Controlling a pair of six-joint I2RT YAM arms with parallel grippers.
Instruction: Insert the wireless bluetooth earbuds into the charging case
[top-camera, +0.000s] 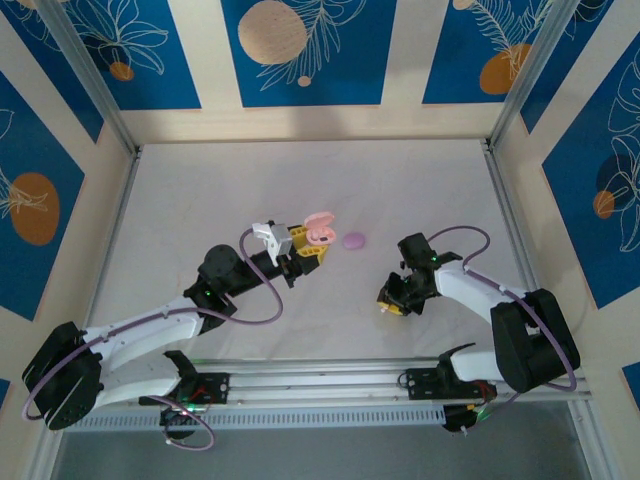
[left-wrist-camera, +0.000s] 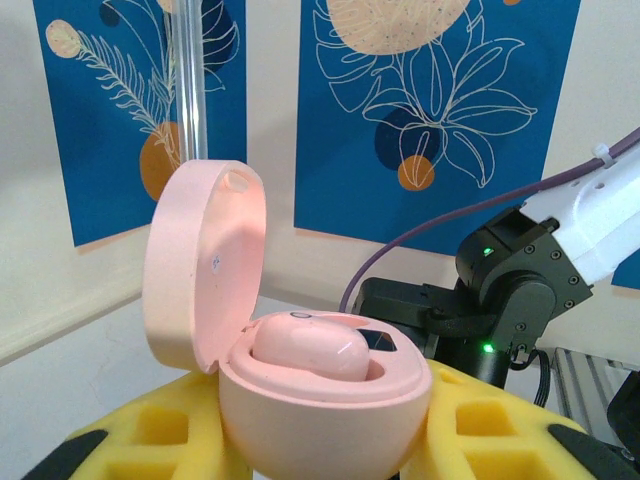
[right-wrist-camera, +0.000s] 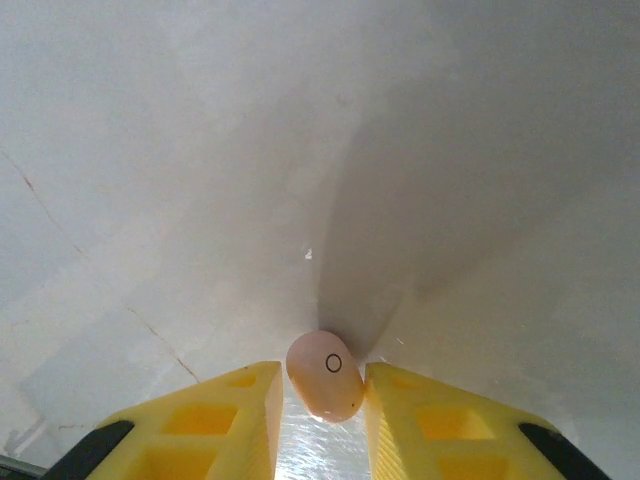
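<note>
A pink charging case (left-wrist-camera: 300, 420) is held off the table, its lid (left-wrist-camera: 200, 260) swung open, with my left gripper (left-wrist-camera: 320, 445) shut on its base between yellow pads (left-wrist-camera: 150, 430). One pink earbud (left-wrist-camera: 305, 347) sits in the case's well. From above, the case (top-camera: 318, 232) and left gripper (top-camera: 308, 252) are at mid-table. My right gripper (right-wrist-camera: 318, 400) points down at the table, its yellow fingers part open around a second pink earbud (right-wrist-camera: 325, 375) at the tips. It stands low at right of centre (top-camera: 392, 303).
A closed lilac oval case (top-camera: 354, 241) lies on the white table just right of the pink case. Metal frame posts (top-camera: 500, 120) and patterned walls ring the table. The right arm's black wrist (left-wrist-camera: 500, 290) shows behind the pink case.
</note>
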